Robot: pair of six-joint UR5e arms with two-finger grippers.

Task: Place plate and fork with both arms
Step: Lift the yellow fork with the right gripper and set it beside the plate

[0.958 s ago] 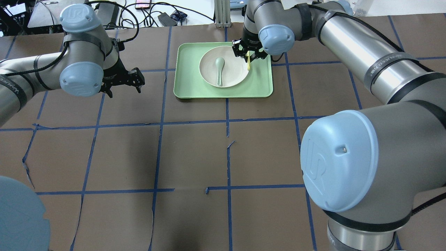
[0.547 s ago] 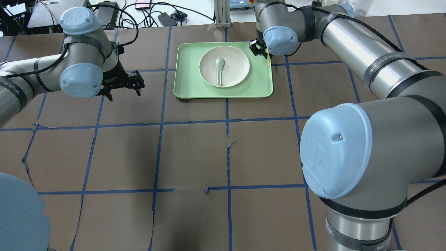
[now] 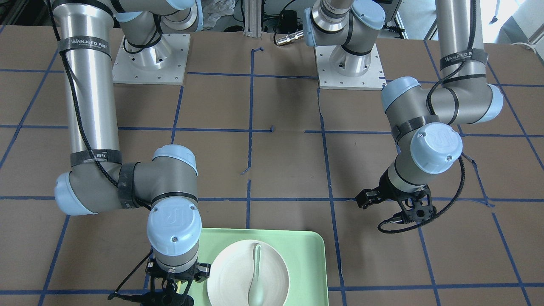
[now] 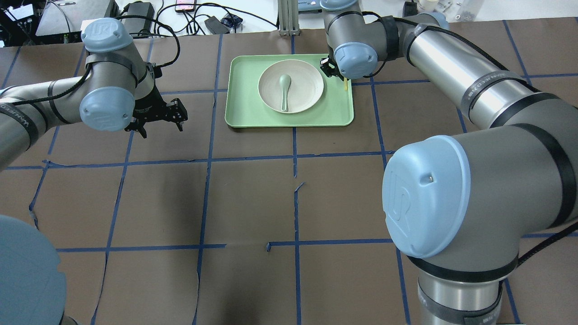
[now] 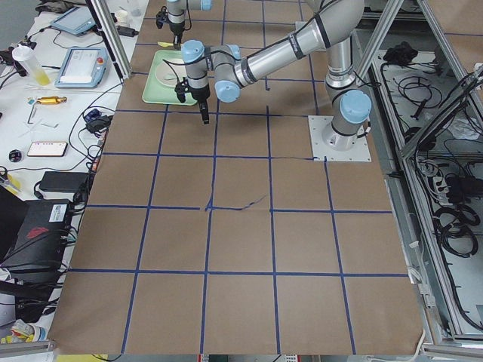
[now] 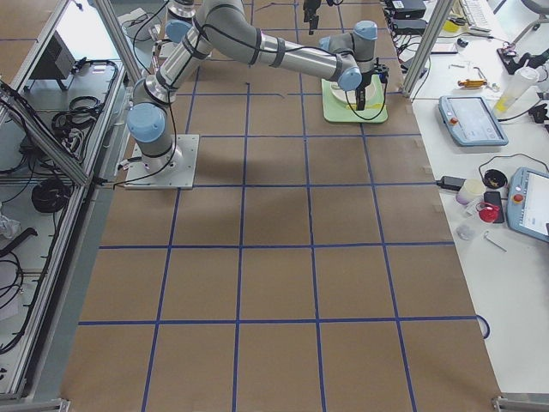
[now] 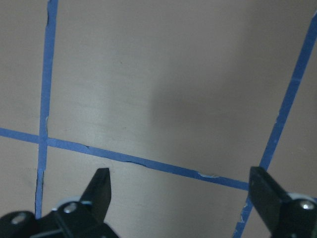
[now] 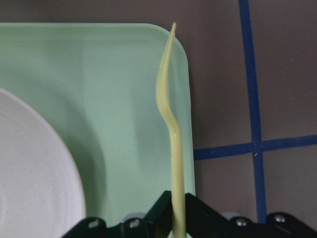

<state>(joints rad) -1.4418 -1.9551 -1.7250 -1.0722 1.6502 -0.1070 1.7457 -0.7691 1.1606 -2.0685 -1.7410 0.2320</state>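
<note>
The off-white plate [image 4: 303, 98] sits in the mint-green tray [image 4: 336, 115] at the far middle of the table, with a grey-green spoon [image 4: 284, 88] lying in it. My right gripper [image 8: 174, 222] is shut on the handle of the pale-yellow fork [image 8: 169, 114]. It holds the fork in the air over the tray's corner, right of the plate, tines pointing away. In the overhead view the fork [image 4: 346, 84] hangs below the right wrist, which hides most of that gripper. My left gripper [image 4: 156, 121] is open and empty above bare table, left of the tray.
The table is brown with a grid of blue tape lines [image 4: 295, 158]. The front view shows the plate [image 3: 229, 272] and the tray [image 3: 312, 263] at its bottom edge. Cables and devices [image 4: 212, 20] lie beyond the far edge.
My right gripper has carried the fork from over the plate's far right rim rightward to the tray's far right corner. My left gripper has drifted slightly nearer, still open.
</note>
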